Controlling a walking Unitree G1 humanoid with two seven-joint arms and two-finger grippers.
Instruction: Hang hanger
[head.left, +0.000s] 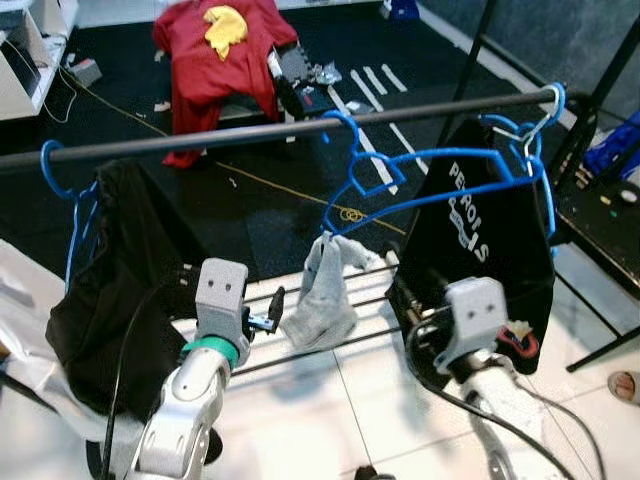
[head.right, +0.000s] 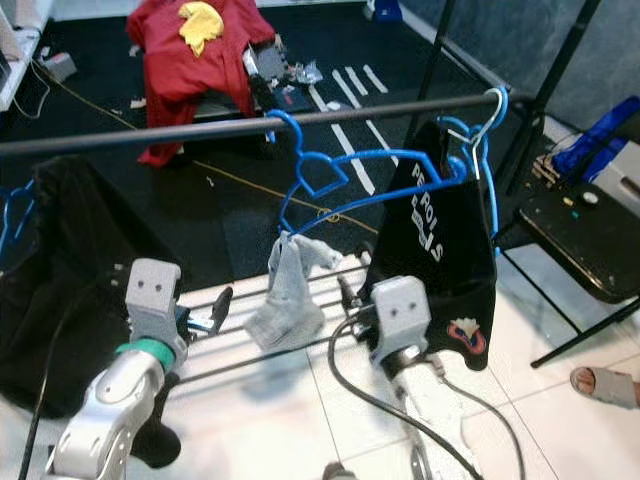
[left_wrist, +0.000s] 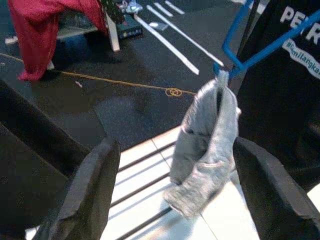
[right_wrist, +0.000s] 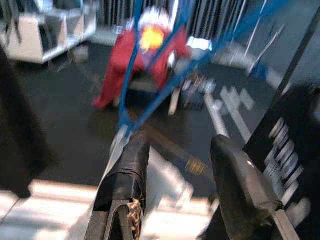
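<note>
Left tool (left_wrist: 170, 200) spread wide, nothing between the fingers (left_wrist: 85, 195), pointed at the grey cloth (head.left: 322, 298) dangling just ahead. Right tool (right_wrist: 195, 195) parted too, gripping nothing, lifted close in front of the black shirt (head.left: 490, 250) and aimed up toward the blue wire; slightly blurred there, so contact hard to call, but apparently clear of it. Blue hanger (head.left: 430, 165) already up on the dark rail (head.left: 250, 132), hook over the bar, hanging tilted with its low corner carrying the grey cloth. Looks light and thin, probably springy wire or plastic, likely to swing and slide along the smooth bar at the lightest nudge. Best taken at the neck just below the hook or along a straight stretch of the shoulder, never by the cloth, which is soft, limp and would simply slip off. Black shirt hangs on neighbouring hangers (head.left: 530, 130) by the right end of the rail, another dark garment (head.left: 120, 260) on a blue hanger (head.left: 62, 185) at the left. No real containers about; only a red garment (head.left: 222, 50) draped over something on the dark floor (head.left: 300, 215) beyond, and rack bars (head.left: 300, 345) low down over white tiles (head.left: 340, 420).
</note>
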